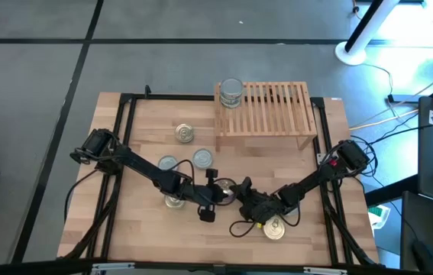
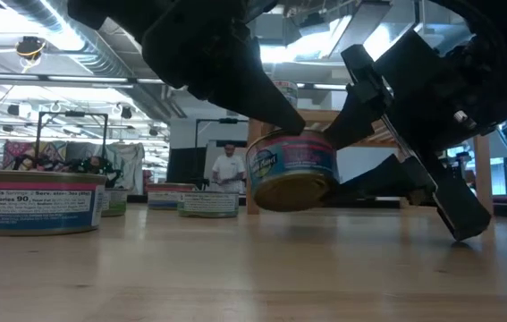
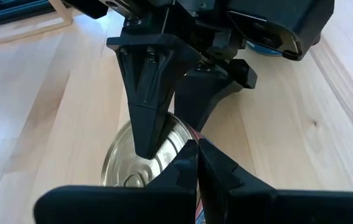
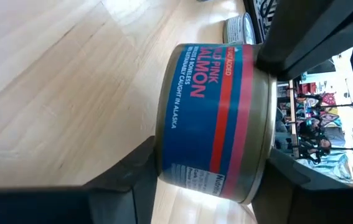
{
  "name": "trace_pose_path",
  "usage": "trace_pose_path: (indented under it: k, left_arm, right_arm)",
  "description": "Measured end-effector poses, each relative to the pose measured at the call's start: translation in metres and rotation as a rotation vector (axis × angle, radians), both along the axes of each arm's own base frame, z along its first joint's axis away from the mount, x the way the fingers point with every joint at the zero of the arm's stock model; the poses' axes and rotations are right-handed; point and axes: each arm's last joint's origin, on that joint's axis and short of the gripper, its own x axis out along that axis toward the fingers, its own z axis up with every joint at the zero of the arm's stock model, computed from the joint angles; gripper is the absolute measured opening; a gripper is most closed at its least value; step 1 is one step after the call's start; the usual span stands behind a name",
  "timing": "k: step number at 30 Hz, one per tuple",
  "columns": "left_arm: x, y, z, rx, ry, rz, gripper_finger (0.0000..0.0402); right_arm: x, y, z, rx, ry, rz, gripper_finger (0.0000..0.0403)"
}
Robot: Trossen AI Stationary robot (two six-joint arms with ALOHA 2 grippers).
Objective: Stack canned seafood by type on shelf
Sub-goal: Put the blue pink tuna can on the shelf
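Note:
A blue-and-red salmon tin [image 2: 291, 170] hangs tilted above the table's near middle, between both grippers. My right gripper [image 4: 210, 158] is shut on it, coming from the right. My left gripper [image 3: 198, 149] comes from the left with its fingers together at the tin's upper edge. In the high view the tin [image 1: 227, 187] is mostly hidden by the two grippers. The slatted light-wood shelf [image 1: 266, 111] stands at the far side; a stack of silver-topped tins [image 1: 231, 92] rests on its far-left corner. Several other tins rest flat on the table. My left gripper has its shut fingertips [image 3: 185, 158] against the tin's rim [image 3: 192, 134], slanting down from the left. Whether they pinch the rim I cannot tell. My right gripper pinches the tin between its two fingers, one on each flat end [image 4: 263, 124], coming level from the table's right. The tin is lifted clear and tilted.
Loose tins sit at the left middle [image 1: 185, 134], [image 1: 168, 163], [image 1: 202, 158], under the left arm [image 1: 174, 200] and near the front edge [image 1: 275, 228]. A black frame [image 1: 124, 137] borders the tabletop. A person [image 2: 228, 170] stands in the room beyond.

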Motion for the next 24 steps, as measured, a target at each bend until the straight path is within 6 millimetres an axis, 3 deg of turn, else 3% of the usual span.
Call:
trace_pose_path:
  k: [6, 12, 18, 24]
  left_arm:
    - [0.000, 0.000, 0.000, -0.012, 0.000, 0.002, 0.0007]
    - [-0.001, 0.000, 0.004, -0.047, -0.015, 0.018, 0.0059]
    - [-0.008, 0.002, 0.030, -0.052, -0.061, 0.012, 0.0122]
    - [-0.024, 0.008, 0.067, -0.047, -0.112, 0.000, 0.0141]
  right_arm:
    - [0.001, 0.001, 0.001, 0.010, -0.018, 0.000, 0.0195]
    - [0.006, 0.004, 0.006, 0.019, -0.031, 0.000, 0.0192]
    - [0.012, 0.006, 0.013, 0.009, -0.062, -0.020, 0.0189]
    - [0.009, 0.004, 0.028, -0.029, -0.071, -0.066, 0.0194]
